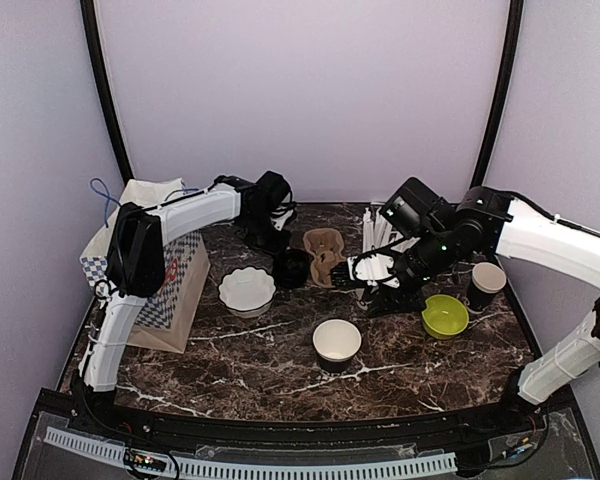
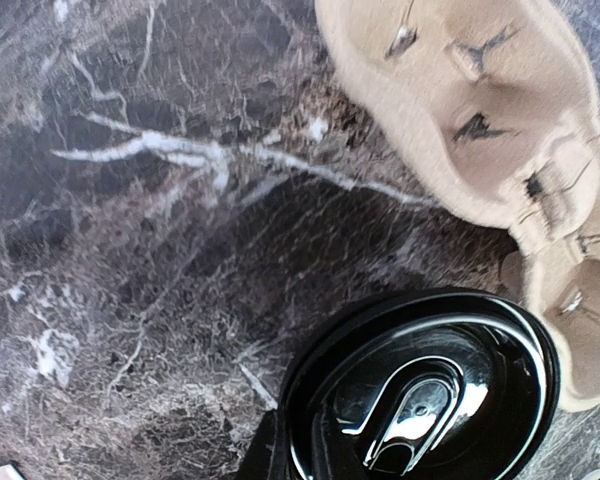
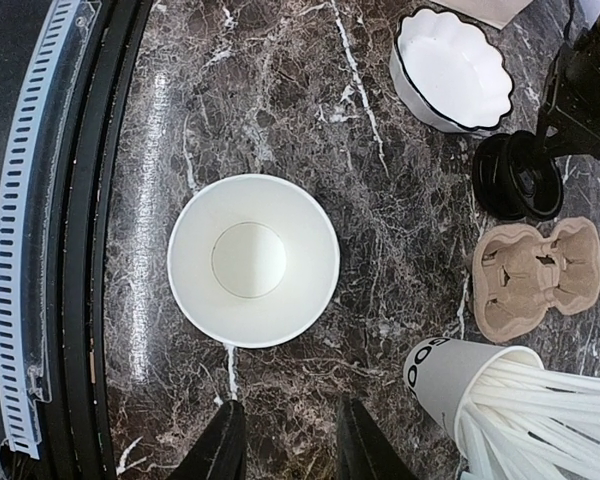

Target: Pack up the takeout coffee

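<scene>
Step in hand, as I judge it: fetching a lid for an open cup. Left gripper (image 1: 282, 250) sits at the black lid (image 2: 420, 390), centre of the overhead view, just beside the pulp carrier (image 1: 325, 255). Its fingers show in its wrist view, nearly closed on the lid's rim. Right gripper (image 3: 285, 445) hangs with jaws apart and nothing between them, near the open cup (image 3: 253, 260). That cup is black outside, white inside, upright and unlidded, at lower centre overhead. The second cup (image 1: 487, 280) stands at right, apparently unlidded, near the green bowl (image 1: 445, 315). The lid is glossy. Next move calls for lifting the lid, centring it on a rim and pressing evenly.
</scene>
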Available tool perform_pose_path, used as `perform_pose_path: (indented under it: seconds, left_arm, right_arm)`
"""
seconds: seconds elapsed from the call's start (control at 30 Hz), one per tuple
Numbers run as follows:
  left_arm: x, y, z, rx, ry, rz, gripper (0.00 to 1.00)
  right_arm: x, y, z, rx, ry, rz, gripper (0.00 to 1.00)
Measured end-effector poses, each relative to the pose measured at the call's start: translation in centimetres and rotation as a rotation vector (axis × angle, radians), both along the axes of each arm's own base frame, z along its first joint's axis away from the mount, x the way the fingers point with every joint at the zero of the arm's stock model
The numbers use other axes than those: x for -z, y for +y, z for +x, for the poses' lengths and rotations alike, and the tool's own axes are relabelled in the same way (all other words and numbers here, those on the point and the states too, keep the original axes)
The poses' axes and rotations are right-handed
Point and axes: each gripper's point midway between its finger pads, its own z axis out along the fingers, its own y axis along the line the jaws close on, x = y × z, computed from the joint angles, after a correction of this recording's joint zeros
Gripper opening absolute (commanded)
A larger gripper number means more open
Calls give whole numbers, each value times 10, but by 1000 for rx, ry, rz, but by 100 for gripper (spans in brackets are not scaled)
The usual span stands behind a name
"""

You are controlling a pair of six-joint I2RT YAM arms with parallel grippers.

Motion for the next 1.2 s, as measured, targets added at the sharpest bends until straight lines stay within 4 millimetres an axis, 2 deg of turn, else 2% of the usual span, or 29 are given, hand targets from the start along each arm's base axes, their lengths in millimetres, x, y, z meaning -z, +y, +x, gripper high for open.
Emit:
perform_pose_path:
  seconds: [0.27,0.33,0.4,0.43,0.5,0.57,0.67,0.73,0.8,0.87,0.97,1.1,1.2]
  left_arm:
    - [-16,-4,0,9,-14,-30,8]
    - [-31,-8,-4,28,-16,-69,8]
    - [-55,-13,-13,52,-25,-134,8]
    - [-68,-15,-18,61,-27,-164,8]
    - [-106,-21,-30,83,-45,-257,8]
    - [-149,-27,-39,107,-84,-360,8]
    - [-204,-32,-56,140,-146,-511,8]
    - [-235,-32,-70,165,-185,-608,8]
    - [-262,-31,-85,195,-228,-699,8]
    - [-285,-29,-98,225,-281,-779,8]
    - [-306,-25,-113,260,-344,-874,10]
    - [-316,-23,-125,286,-388,-979,11]
    - [-321,-26,-129,300,-394,-1052,10]
  right_arm:
    - [-4,0,6,21,-5,12,30]
    - [-14,1,15,52,-20,41,31]
    - [-29,3,28,95,-44,87,33]
    - [-40,6,37,124,-61,124,36]
    - [-69,10,55,185,-99,212,42]
    - [-108,15,72,244,-140,320,55]
    - [-170,20,93,333,-177,498,61]
    - [-203,22,104,370,-170,609,66]
    - [-227,21,115,403,-134,707,69]
    - [-237,22,125,425,-54,783,72]
    - [-233,30,133,436,96,838,75]
    - [-217,52,126,383,344,877,88]
    - [-213,64,116,328,510,899,90]
